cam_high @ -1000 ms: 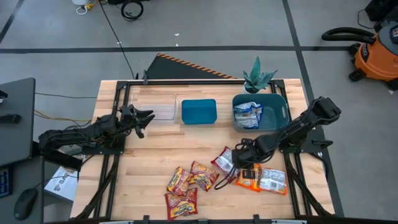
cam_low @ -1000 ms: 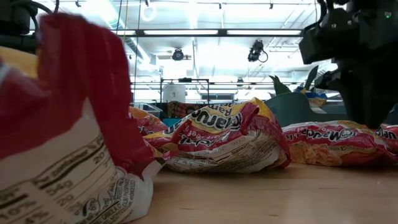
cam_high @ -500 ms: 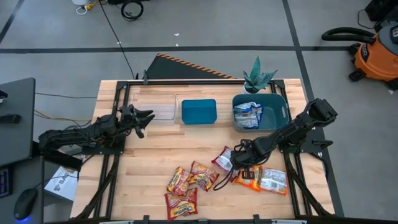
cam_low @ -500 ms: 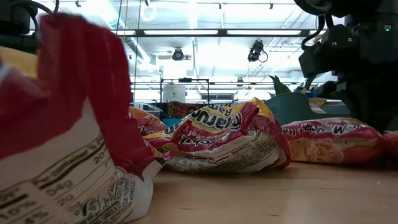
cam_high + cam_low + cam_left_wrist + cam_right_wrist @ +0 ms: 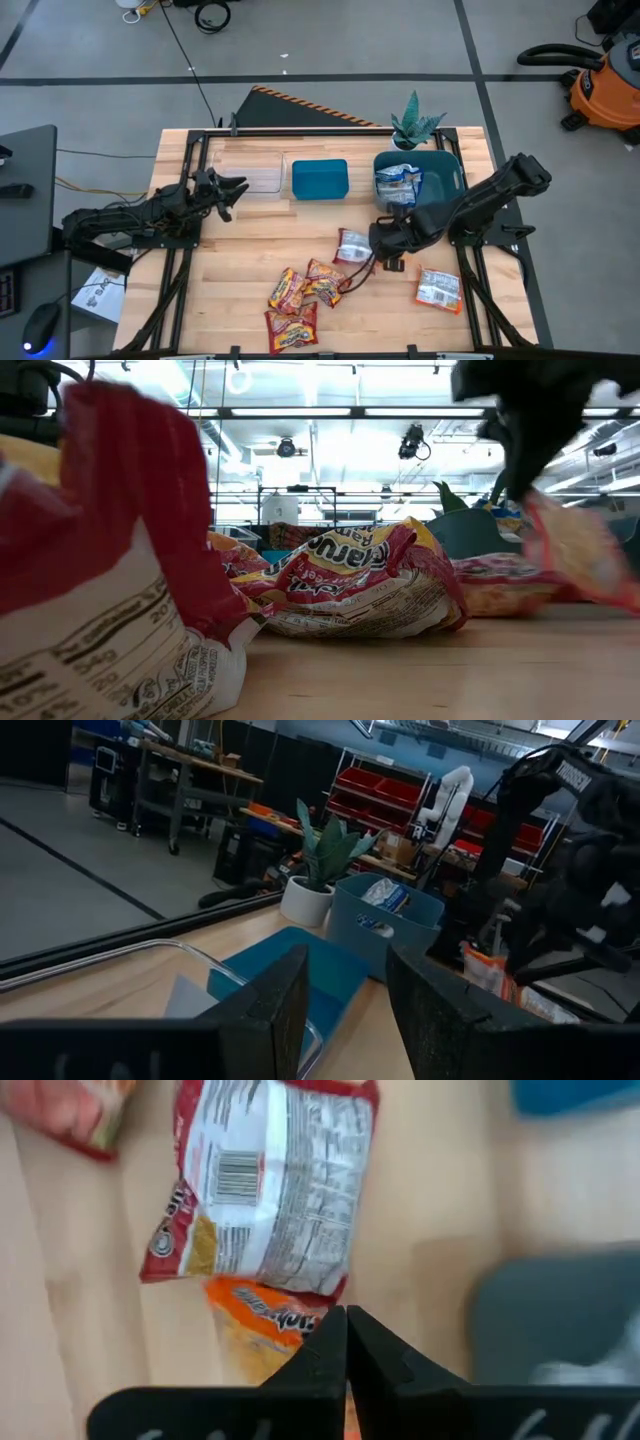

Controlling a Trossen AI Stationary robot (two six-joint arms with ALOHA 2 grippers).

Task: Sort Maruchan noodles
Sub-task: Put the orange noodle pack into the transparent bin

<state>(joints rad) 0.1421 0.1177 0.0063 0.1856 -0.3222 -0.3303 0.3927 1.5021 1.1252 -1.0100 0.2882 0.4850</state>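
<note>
Maruchan noodle packets lie on the wooden table: a red-and-white one (image 5: 352, 246), an orange-and-white one (image 5: 438, 288), and a red-and-yellow cluster (image 5: 305, 285) near the front edge. Blue-and-white packets (image 5: 398, 183) lie in the grey-blue bin (image 5: 450, 180). My right gripper (image 5: 346, 1312) is shut on an orange packet (image 5: 262, 1320) above the table, just right of the red-and-white packet (image 5: 270, 1190). The high view hides the held packet under the gripper (image 5: 385, 248). My left gripper (image 5: 228, 187) hovers open at the table's left, by the clear tray (image 5: 250, 172). My right gripper pinches the orange packet by an edge (image 5: 318, 1330) between its two fingers, which come from above and point down. The packet (image 5: 585, 555) hangs slanting below the fingers, clear of the table.
A teal bin (image 5: 320, 178) stands between the clear tray and the grey-blue bin along the far edge. A potted plant (image 5: 415, 125) stands behind the grey-blue bin. One more red-and-yellow packet (image 5: 290, 325) lies at the front edge. Bare wood shows at the table's left half.
My right gripper has dipped onto the orange packet that lay right of the cluster, taken hold of it, and risen a little toward the far edge. The packet has come off the table and hangs below it. The red-and-white packet has shifted slightly left.
</note>
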